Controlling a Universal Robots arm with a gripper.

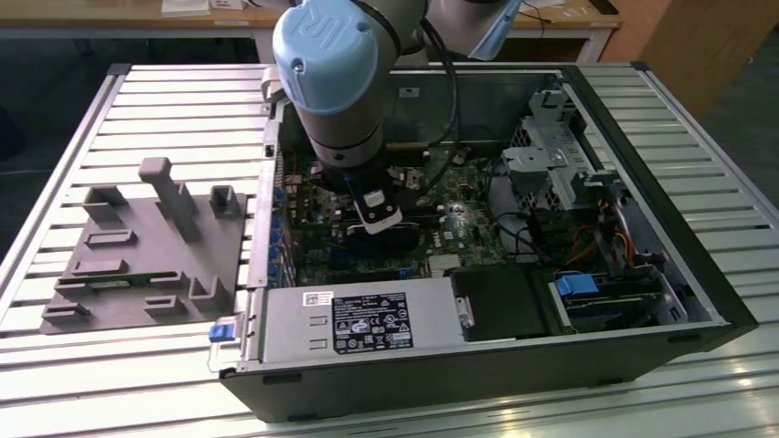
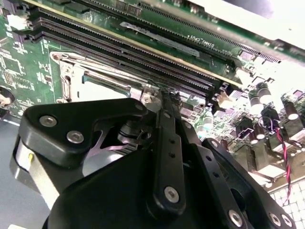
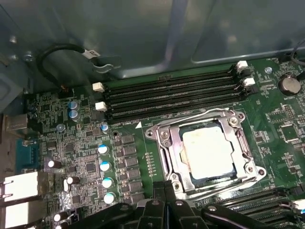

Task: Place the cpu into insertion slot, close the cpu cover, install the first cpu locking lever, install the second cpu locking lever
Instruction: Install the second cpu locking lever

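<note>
Cpu (image 3: 208, 151) seated in slot (image 3: 172, 164), cover (image 3: 240, 143) shut flat over it, silver top showing through window; gripper (image 3: 165, 191) at cover's 6 o'clock rim, fingers (image 2: 167, 107) pressed together, holding nothing; memory slots (image 3: 171, 95) beyond cover's 12 o'clock edge

The cpu (image 3: 208, 151) shows a pale, matt metal top, framed by the cpu cover (image 3: 168, 153) of bright, bare steel that glints along its edges. Around it the motherboard (image 3: 86, 162) is glossy green laminate. The gripper (image 2: 162, 143) is matt black, with shiny silver screw heads. The arm's joint (image 1: 331, 50) is smooth light-blue plastic, and the worktop (image 1: 182, 119) is ribbed pale aluminium
</note>
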